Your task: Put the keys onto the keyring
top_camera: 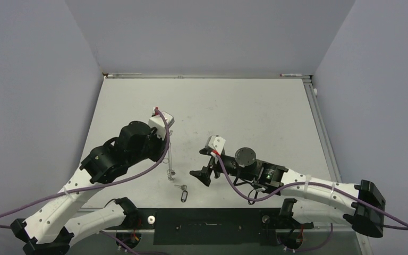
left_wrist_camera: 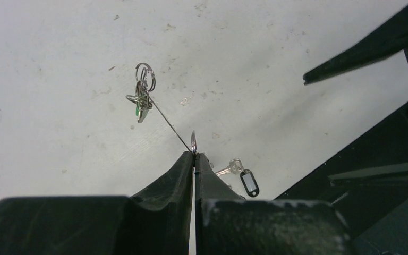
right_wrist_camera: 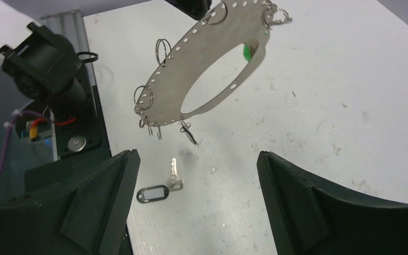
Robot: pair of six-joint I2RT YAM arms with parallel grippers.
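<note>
The keyring (right_wrist_camera: 202,69) is a flat silvery oval plate with a row of holes and several small split rings. My left gripper (left_wrist_camera: 194,155) is shut on its edge and holds it upright above the table; the plate shows edge-on as a thin line (left_wrist_camera: 164,119) in the left wrist view. In the top view the left gripper (top_camera: 168,141) holds the plate (top_camera: 170,164). One small silvery key (right_wrist_camera: 174,174) with a black tag (right_wrist_camera: 152,194) lies flat on the table below it, also in the top view (top_camera: 180,187). My right gripper (right_wrist_camera: 197,155) is open and empty just above and right of the key.
A green bit (left_wrist_camera: 139,109) hangs among the rings at the plate's far end. The black base plate (top_camera: 207,226) runs along the table's near edge close to the key. The left arm's base and cables (right_wrist_camera: 42,69) stand left of the key.
</note>
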